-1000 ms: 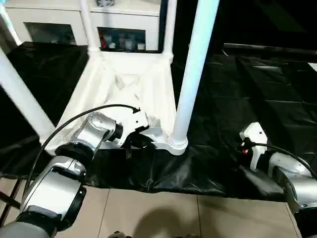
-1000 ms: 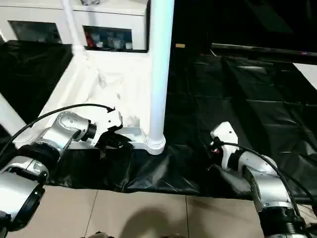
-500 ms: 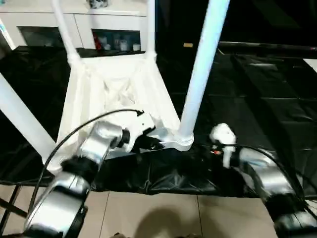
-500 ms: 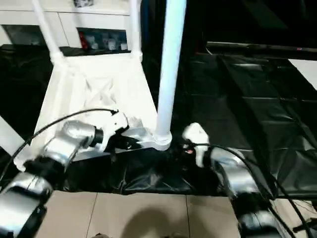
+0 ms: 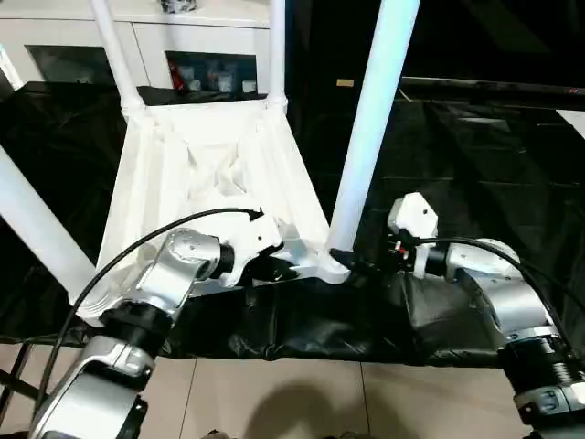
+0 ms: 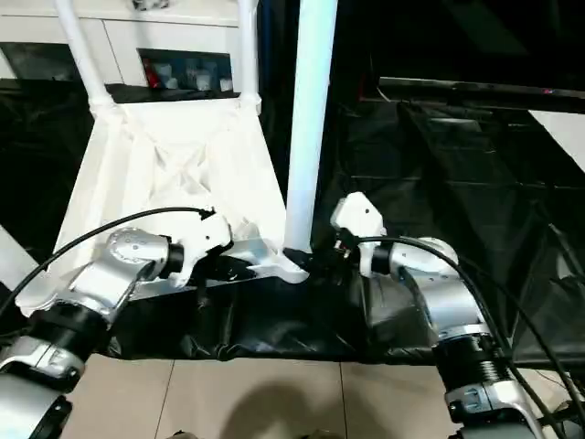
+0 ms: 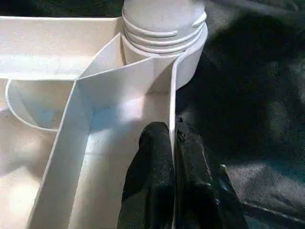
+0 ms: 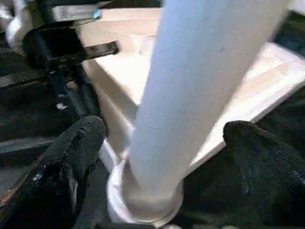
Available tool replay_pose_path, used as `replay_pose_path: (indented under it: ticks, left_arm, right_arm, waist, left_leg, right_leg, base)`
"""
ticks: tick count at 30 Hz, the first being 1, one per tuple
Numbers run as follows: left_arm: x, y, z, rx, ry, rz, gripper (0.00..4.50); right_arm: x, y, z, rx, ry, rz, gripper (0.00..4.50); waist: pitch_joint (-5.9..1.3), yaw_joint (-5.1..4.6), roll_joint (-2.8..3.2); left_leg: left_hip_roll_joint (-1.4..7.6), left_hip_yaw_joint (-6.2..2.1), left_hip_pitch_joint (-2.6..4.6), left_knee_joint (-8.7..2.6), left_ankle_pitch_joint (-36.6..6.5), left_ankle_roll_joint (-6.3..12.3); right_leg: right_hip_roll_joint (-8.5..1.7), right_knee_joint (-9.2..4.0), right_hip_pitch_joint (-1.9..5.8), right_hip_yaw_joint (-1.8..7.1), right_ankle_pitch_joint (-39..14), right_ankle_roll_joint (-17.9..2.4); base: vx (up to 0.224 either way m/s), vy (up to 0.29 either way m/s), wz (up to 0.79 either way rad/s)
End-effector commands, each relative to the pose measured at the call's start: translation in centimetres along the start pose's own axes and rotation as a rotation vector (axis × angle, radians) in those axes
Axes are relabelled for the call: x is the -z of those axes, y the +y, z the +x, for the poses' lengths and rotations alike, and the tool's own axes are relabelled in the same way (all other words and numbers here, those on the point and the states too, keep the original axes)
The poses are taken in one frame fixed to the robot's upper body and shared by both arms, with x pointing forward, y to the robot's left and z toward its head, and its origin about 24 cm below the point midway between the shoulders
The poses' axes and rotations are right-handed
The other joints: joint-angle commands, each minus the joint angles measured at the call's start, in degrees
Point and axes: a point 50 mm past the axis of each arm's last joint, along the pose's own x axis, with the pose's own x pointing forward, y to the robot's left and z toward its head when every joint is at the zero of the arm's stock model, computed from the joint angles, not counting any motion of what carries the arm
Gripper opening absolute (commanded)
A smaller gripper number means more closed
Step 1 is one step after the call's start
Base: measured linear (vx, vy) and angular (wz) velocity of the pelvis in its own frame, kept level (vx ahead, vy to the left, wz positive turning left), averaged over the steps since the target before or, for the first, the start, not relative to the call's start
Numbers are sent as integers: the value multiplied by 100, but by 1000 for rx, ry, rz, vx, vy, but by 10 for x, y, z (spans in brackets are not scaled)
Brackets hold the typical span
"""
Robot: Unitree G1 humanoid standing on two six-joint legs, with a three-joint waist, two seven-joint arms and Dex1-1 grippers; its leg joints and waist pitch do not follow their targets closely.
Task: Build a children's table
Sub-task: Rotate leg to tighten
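Note:
The children's table (image 5: 210,174) lies upside down on the black cloth, with its white legs pointing up. My left gripper (image 5: 274,267) is shut on the thin front rim (image 7: 172,95) of the top, one finger on each side, just beside the near right corner socket (image 7: 162,43). The near right leg (image 5: 370,119) rises from that socket. My right gripper (image 5: 352,261) is open, and its two black fingers (image 8: 76,143) stand on either side of this leg's base without closing on it.
Three more legs stand at the far left (image 5: 110,46), far right (image 5: 277,46) and near left (image 5: 37,219) corners. A white glass-door cabinet (image 5: 210,64) stands behind. The black-draped table (image 5: 475,155) stretches to the right, and its front edge drops to the tiled floor (image 5: 320,402).
My right arm has swung left from the table's front right to the near right leg, its open fingers now straddling the leg's base. The left gripper has kept its hold. The camera has shifted.

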Motion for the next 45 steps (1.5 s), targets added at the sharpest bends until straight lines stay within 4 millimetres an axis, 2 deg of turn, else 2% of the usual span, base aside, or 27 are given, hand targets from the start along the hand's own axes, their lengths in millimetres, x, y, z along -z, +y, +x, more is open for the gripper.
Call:
replay_pose_path:
  ticks: [1,5,10,11,14,20,21,24,27,31,32,34,36,38,39,40,41,42,43,44,45]
  left_arm:
    - [16,-5,1,24,51,-53,1]
    - [16,-4,-2,20,58,-48,1]
    - [15,-3,-3,23,47,-55,1]
    - [15,-4,-3,23,46,-55,0]
    - [16,-4,-4,26,43,-55,0]
    - [17,-5,-7,35,42,-56,0]
    - [17,-5,-8,40,39,-58,0]
    - [17,-5,-10,46,36,-60,0]
    - [18,-5,-10,50,40,-58,0]
    - [18,-5,-10,56,45,-58,0]
    - [18,-5,-10,58,45,-57,0]
    - [17,-5,-10,53,41,-60,0]
    - [16,-5,-8,45,41,-62,0]
    - [14,-3,-1,3,41,-70,0]
    - [11,-3,4,-24,38,-74,0]
    - [4,-2,14,-71,24,-90,0]
    - [1,-2,17,-84,19,-95,0]
    - [-10,-4,31,-119,-9,-112,0]
    - [-13,-4,35,-126,-15,-115,0]
    - [-18,-5,41,-142,-27,-129,0]
    - [-23,-5,48,-160,-31,-136,0]
  right_arm:
    - [1,6,8,-33,21,-4,450]
    - [4,5,19,-15,75,-31,450]
    - [8,3,25,-18,113,-21,450]
    - [9,3,25,-20,118,-22,433]
    - [13,4,26,-23,127,-13,413]
    - [19,2,28,-25,139,8,358]
    - [20,1,29,-18,134,17,345]
    - [20,1,31,-20,131,24,328]
    - [21,1,32,-20,130,28,292]
    - [26,3,34,-41,141,30,272]
    - [26,3,34,-43,143,30,269]
    - [27,3,35,-48,144,29,267]
    - [28,4,36,-42,140,34,266]
    - [32,5,39,-5,136,54,265]
    - [33,8,41,26,129,70,265]
    - [36,13,47,105,112,120,265]
    - [37,14,49,131,107,137,265]
    - [40,21,58,218,90,202,265]
    - [40,23,60,237,87,216,265]
    - [41,26,65,272,81,250,265]
    - [39,30,74,304,76,268,265]
  waist:
    - [-366,14,-46]
    - [-366,3,-42]
    - [-372,0,-96]
    - [-368,4,-85]
    - [-371,7,-105]
    - [-369,1,-85]
    - [-369,-2,-60]
    - [-373,-6,-64]
    - [-378,-7,-66]
    - [-373,-24,-68]
    - [-374,-33,-92]
    - [-378,-37,-75]
    - [-371,-51,-85]
    - [-355,-68,-100]
    - [-354,-78,-149]
    - [-340,-87,-150]
    - [-327,-62,-116]
    - [-334,-72,-121]
    - [-324,-90,-150]
    - [-331,-102,-169]
    - [-322,-109,-127]
  left_leg:
    - [364,-180,43,-421,-842,459]
    - [362,-185,54,-423,-880,344]
    - [364,-170,43,-413,-746,399]
    - [363,-174,40,-414,-738,402]
    - [366,-168,43,-411,-672,434]
    - [365,-166,48,-411,-692,424]
    - [367,-170,44,-412,-700,410]
    - [372,-169,45,-413,-703,405]
    - [370,-165,47,-409,-664,421]
    - [372,-165,51,-408,-720,413]
    - [370,-161,50,-408,-717,417]
    - [373,-164,46,-405,-675,425]
    - [369,-165,42,-407,-674,440]
    - [374,-164,54,-415,-797,401]
    - [367,-162,55,-414,-870,369]
    - [371,-157,46,-417,-886,355]
    - [378,-161,90,-426,-945,282]
    - [378,-176,82,-438,-975,242]
    - [393,-189,117,-467,-1153,114]
    - [382,-199,103,-465,-1219,94]
    - [363,-204,90,-473,-1292,78]
  right_leg:
    - [-538,-440,285,331,-1345,-1232]
    - [-547,-455,280,333,-1493,-1214]
    - [-558,-419,296,345,-1234,-1289]
    - [-561,-415,297,345,-1244,-1295]
    - [-560,-411,298,343,-1195,-1287]
    - [-557,-409,294,343,-1209,-1314]
    - [-560,-404,295,345,-1185,-1336]
    - [-560,-393,300,347,-1097,-1364]
    - [-559,-385,308,347,-1015,-1393]
    - [-563,-392,303,346,-1074,-1409]
    - [-555,-391,304,346,-1080,-1401]
    - [-562,-382,306,348,-1046,-1413]
    - [-557,-383,306,345,-1038,-1430]
    - [-558,-411,289,344,-1267,-1385]
    - [-557,-435,293,342,-1443,-1331]
    - [-562,-436,276,360,-1518,-1298]
    - [-566,-484,246,362,-1681,-1239]
    - [-562,-479,259,351,-1751,-1213]
    - [-552,-513,225,344,-1958,-1126]
    - [-559,-505,246,333,-2038,-1110]
    - [-559,-520,243,338,-2156,-1056]
  base:
    - [0,0,0]
    - [0,0,0]
    - [0,0,0]
    - [0,0,0]
    - [0,0,0]
    - [0,0,0]
    - [0,0,0]
    - [0,0,0]
    - [0,0,0]
    - [0,0,0]
    - [0,0,0]
    - [0,0,0]
    - [0,0,0]
    - [0,0,0]
    - [0,0,0]
    - [0,0,0]
    - [0,0,0]
    - [0,0,0]
    - [0,0,0]
    - [0,0,0]
    - [0,0,0]
